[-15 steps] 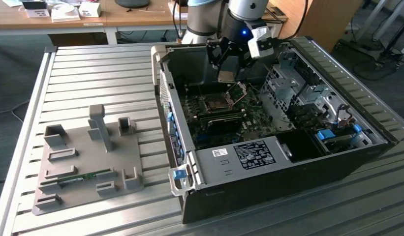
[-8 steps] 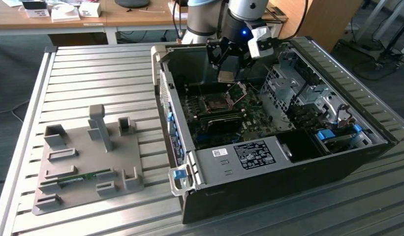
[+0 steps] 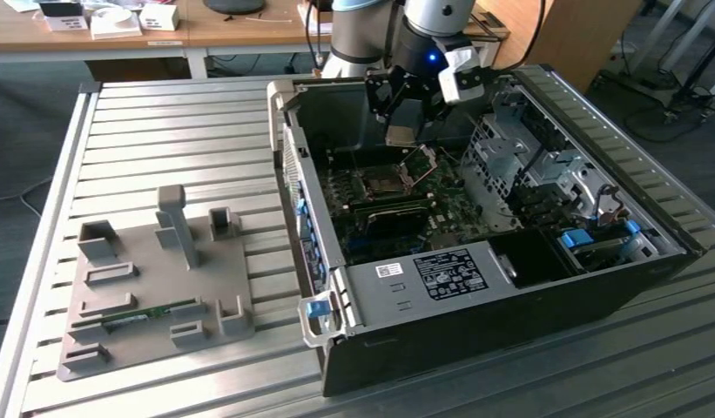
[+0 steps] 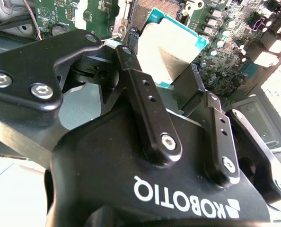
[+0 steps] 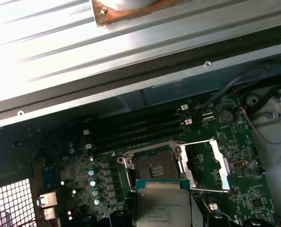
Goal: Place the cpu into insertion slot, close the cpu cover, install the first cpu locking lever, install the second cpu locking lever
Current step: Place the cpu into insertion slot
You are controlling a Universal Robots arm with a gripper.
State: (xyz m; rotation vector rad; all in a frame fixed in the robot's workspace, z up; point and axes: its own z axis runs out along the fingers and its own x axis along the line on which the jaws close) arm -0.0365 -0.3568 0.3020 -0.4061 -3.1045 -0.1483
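- Exterior view: I have the gripper (image 3: 404, 131) inside the computer case (image 3: 485, 326). The insertion slot (image 3: 378, 183) lies below it, and the cpu cover (image 3: 425, 159) stands open just beside the slot.
- Second wrist view: the fingers (image 4: 147, 104) are clamped on 2 opposite edges of the cpu (image 4: 171, 47).
- First wrist view: the cpu (image 5: 162, 203) hangs in the grip near the bare insertion slot (image 5: 152, 165), not seated. I judge step 1 of 4 is in hand. Seating calls for squaring the chip over the socket.
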